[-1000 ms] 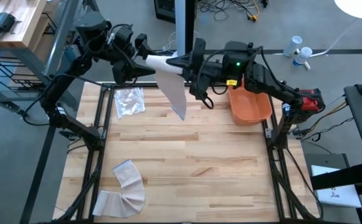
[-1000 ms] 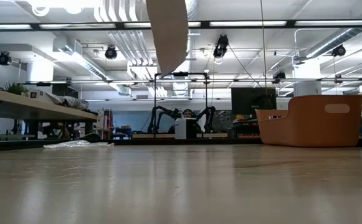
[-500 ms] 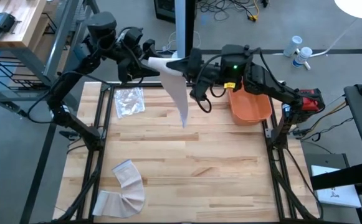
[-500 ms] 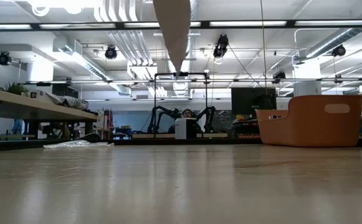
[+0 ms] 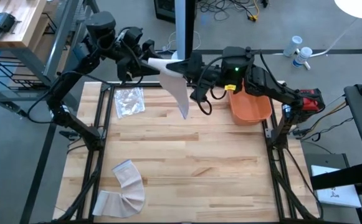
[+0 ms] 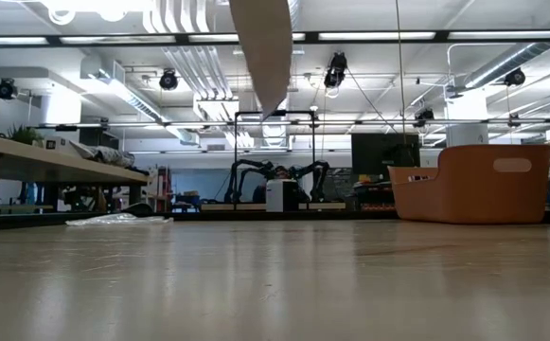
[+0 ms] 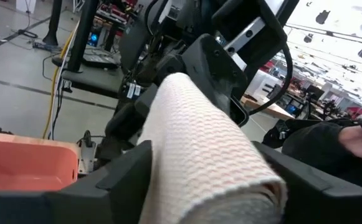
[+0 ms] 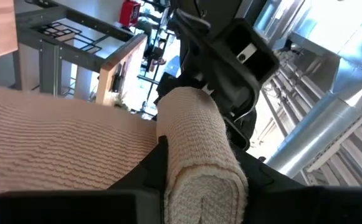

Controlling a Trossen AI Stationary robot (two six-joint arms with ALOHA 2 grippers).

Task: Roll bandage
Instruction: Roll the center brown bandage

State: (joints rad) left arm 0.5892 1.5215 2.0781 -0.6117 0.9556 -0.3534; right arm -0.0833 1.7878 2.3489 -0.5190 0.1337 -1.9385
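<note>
- The high view shows both arms raised over the far edge of the table [image 5: 187,155], their tips meeting end to end on a cream bandage [image 5: 168,67].
- The left gripper [image 5: 144,62] comes in from the left and the right gripper [image 5: 190,65] from the right; the rolled part of the bandage lies between them, and a loose tail [image 5: 179,96] hangs down from it above the wood.
- The left wrist view shows what the overhead cannot: the roll [image 7: 205,155] sits between this arm's own two dark fingers [image 7: 121,177], which stand on either side of it, set wide around the roll.
- The right wrist view shows the roll [image 8: 199,143] end-on, clamped between the right fingers [image 8: 152,171], with the unrolled strip [image 8: 56,143] spreading away flat to one side.
- The low view shows neither gripper, only the tail [image 6: 263,47] dangling from the top of the frame, well clear of the tabletop.
- Only the high view shows a second bandage strip [image 5: 124,186] lying curled at the near left corner.
- An orange bin [image 5: 250,102] stands at the far right, and a crinkled clear wrapper [image 5: 129,101] lies at the far left.
</note>
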